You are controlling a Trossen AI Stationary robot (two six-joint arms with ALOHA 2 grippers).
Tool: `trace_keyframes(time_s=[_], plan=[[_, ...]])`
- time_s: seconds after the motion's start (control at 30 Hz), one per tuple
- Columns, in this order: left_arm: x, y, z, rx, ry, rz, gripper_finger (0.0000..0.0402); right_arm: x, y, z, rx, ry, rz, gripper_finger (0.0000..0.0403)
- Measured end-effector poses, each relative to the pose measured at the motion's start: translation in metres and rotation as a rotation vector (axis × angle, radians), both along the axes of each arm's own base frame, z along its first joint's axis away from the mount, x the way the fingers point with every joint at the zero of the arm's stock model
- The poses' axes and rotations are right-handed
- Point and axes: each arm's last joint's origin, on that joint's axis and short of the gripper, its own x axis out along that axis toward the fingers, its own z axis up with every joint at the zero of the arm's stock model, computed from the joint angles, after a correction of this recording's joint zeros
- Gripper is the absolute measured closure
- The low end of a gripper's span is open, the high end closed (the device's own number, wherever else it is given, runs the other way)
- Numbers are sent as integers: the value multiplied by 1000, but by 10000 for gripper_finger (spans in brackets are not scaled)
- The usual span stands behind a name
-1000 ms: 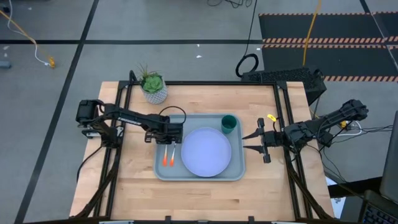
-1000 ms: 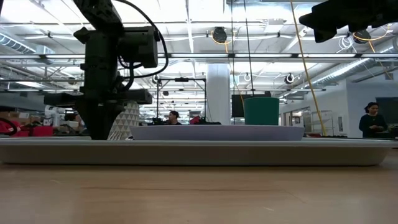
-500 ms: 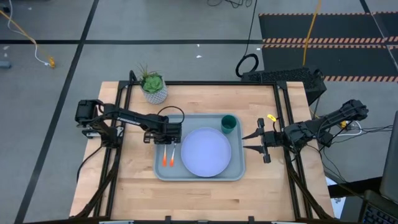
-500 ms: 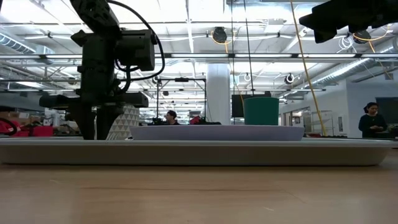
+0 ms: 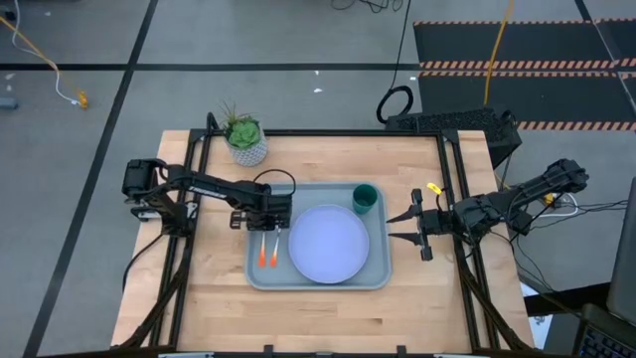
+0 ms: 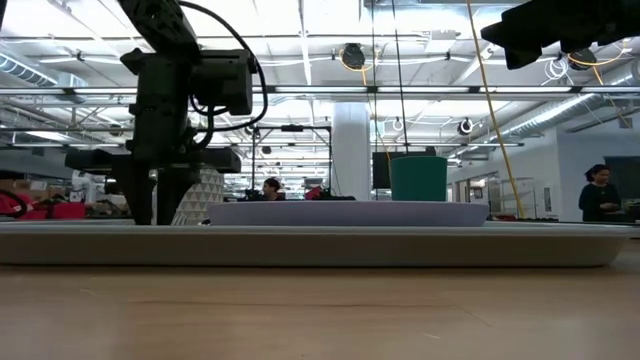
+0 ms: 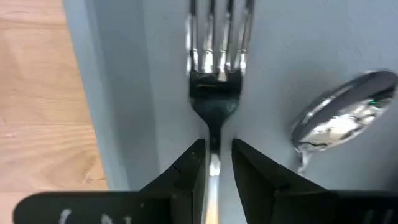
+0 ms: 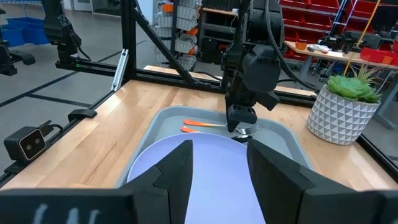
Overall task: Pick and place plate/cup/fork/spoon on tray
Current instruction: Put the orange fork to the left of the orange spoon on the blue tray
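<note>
The left hand (image 7: 213, 163) has let go of the fork (image 7: 217, 74), fingers parted, so plate (image 5: 329, 243), cup (image 5: 365, 197), spoon (image 7: 344, 116) and fork all lie on the tray (image 5: 373, 273), while the right hand (image 5: 404, 227) waits released above the bench (image 5: 323, 308).

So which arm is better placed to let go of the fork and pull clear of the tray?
Left: its left gripper straddles the fork lying on the tray. The right gripper waits beyond the tray's rim.

Our left arm reaches in from the table's left edge, its gripper (image 5: 270, 227) pointed straight down, fingers (image 7: 189, 171) parted narrowly. Our right arm waits at the right edge, raised, wrist level, its gripper (image 5: 405, 226) aimed inward with fingers (image 8: 177, 165) partly open.
</note>
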Motion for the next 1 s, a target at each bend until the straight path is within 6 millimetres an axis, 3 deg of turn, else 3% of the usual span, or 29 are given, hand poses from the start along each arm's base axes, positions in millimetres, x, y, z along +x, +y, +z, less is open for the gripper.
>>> trace_keyframes(time_s=[0.4, 0.73, 1.0], plan=[[6, 0, 6, -15, -23, -1, 320, 0, 0, 0, 0, 1, 0, 259], [-6, -1, 7, -22, 93, 0, 320, 0, 0, 0, 3, 2, 0, 259], [-3, -1, 7, -30, 58, -10, 320, 0, 0, 0, 1, 2, 0, 259]])
